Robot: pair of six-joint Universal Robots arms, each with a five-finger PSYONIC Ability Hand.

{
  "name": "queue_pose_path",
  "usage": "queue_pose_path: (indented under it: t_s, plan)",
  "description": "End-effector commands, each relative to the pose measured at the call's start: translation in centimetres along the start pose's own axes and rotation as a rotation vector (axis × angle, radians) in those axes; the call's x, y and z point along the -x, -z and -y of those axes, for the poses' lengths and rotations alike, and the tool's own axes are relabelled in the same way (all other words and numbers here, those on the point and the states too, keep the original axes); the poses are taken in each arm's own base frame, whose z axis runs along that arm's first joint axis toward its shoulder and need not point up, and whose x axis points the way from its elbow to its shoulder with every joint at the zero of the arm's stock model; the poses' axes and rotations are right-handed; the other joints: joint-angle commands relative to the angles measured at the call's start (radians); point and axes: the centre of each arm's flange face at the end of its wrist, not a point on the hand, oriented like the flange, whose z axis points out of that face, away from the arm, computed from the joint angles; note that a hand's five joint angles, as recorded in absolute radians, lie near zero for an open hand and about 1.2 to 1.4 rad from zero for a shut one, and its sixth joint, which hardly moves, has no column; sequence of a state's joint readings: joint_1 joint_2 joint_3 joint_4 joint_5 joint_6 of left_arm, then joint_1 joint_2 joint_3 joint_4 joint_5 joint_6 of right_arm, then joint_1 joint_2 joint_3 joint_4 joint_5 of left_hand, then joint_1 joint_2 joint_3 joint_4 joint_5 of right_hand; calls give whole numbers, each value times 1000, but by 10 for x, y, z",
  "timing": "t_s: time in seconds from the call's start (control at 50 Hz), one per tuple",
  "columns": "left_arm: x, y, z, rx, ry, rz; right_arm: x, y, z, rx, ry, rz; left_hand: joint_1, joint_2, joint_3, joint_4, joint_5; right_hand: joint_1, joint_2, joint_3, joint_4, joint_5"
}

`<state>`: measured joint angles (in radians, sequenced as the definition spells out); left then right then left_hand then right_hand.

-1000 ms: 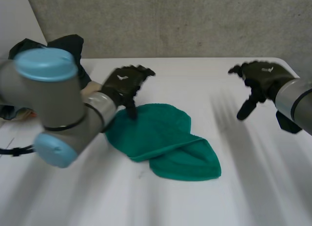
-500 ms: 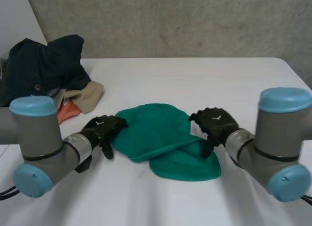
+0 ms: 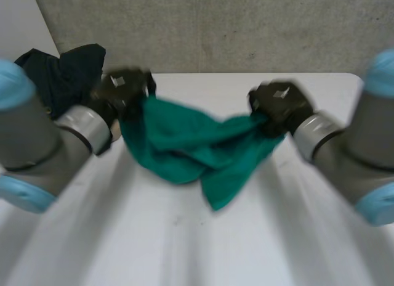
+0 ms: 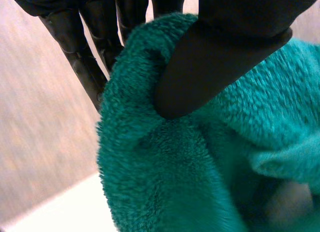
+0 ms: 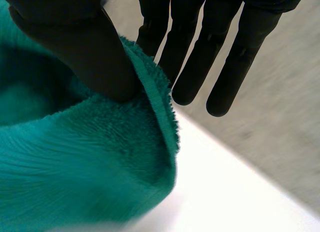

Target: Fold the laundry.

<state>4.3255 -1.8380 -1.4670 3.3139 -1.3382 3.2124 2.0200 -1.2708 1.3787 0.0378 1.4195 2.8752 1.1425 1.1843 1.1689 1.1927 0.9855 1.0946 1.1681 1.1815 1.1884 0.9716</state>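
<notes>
A green towel [image 3: 197,147] hangs in the air above the white table [image 3: 184,249], stretched between both hands and sagging in the middle, with one end drooping low. My left hand [image 3: 120,92] is shut on the towel's left edge; in the left wrist view its thumb [image 4: 210,62] presses the green towel [image 4: 165,167] against the fingers [image 4: 80,57]. My right hand [image 3: 280,107] is shut on the towel's right edge; in the right wrist view the thumb [image 5: 85,47] pinches the green towel [image 5: 75,162] against the fingers [image 5: 190,57].
A heap of dark clothes [image 3: 68,76] lies at the table's back left corner, just behind my left hand. A grey wall [image 3: 215,27] runs behind the table.
Both hands came down onto the towel's left and right edges, shut on them, and lifted the towel off the table; it now hangs spread between them.
</notes>
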Motion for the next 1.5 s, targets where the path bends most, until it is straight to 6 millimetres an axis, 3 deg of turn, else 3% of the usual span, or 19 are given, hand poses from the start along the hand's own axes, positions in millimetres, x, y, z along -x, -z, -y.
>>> queue_pose_path:
  t_s: [0.02,0.1,0.2,0.3,0.38,0.52,0.58,0.6,0.64,0.72,0.76,0.82,0.96,1.08,1.2,1.3,1.32,1.42,1.5]
  plan:
    - [-7,50,84,-104,11,-10,-54,55,75,-60,61,-137,254,212,227,204,236,302,228,215,208,250]
    - [-9,57,91,-90,17,-31,-57,68,88,-79,70,-129,254,212,227,204,236,302,228,215,208,250]
    - [-8,47,77,-46,24,-44,-47,52,68,-32,52,-46,254,212,227,204,236,302,228,215,208,250]
    - [0,1,15,117,60,-44,-30,13,23,74,26,17,254,212,227,204,236,302,228,215,208,250]
    - [7,-33,-32,210,79,-40,-23,-8,2,92,21,-9,254,212,227,204,236,302,228,215,208,250]
    - [39,-82,-84,242,-37,24,-23,-42,-27,72,24,-149,254,212,227,204,236,302,228,215,208,250]
    - [41,-93,-84,211,-68,43,-9,-46,-35,77,28,-134,-269,-311,-295,-319,-287,302,228,215,208,250]
    - [38,-96,-82,194,-80,42,0,-48,-43,95,30,-113,-699,-740,-725,-749,-716,302,228,215,208,250]
    - [31,-95,-80,190,-78,32,7,-49,-49,112,32,-98,-841,-882,-867,-891,-858,302,228,215,208,250]
    - [2,-77,-66,194,-84,-11,15,-46,-60,146,34,-79,-838,-880,-864,-888,-855,302,228,215,208,250]
    - [-8,-53,-43,185,-89,2,17,-43,-63,161,35,-73,-838,-880,-864,-888,-855,302,228,215,208,250]
    - [-13,-25,-36,200,-87,45,18,-40,-66,171,35,-69,-823,-865,-850,-874,-841,302,228,215,208,250]
    - [-45,11,-55,221,-72,-3,18,-33,-66,183,26,-69,-706,-748,-732,-756,-723,302,228,215,208,250]
    - [-46,-7,-88,221,-79,-4,18,-26,-67,192,24,-62,-706,-748,-732,-756,-723,302,228,215,208,250]
    - [-41,-41,-113,236,-59,9,17,-23,-70,205,22,-61,-691,-733,-718,-742,-709,302,228,215,208,250]
    - [-37,-50,-131,285,-55,17,16,-23,-73,211,21,-65,-592,-633,-618,-642,-609,302,228,215,208,250]
    - [-36,-52,-134,288,-54,21,16,-23,-74,212,22,-65,-539,-581,-565,-589,-557,302,228,215,208,250]
    - [-5,-63,-136,280,-40,86,16,-23,-72,207,22,-65,252,210,225,201,234,302,228,215,208,250]
    - [-5,-65,-127,259,-44,88,15,-24,-69,199,27,-73,254,212,227,204,236,302,228,215,208,250]
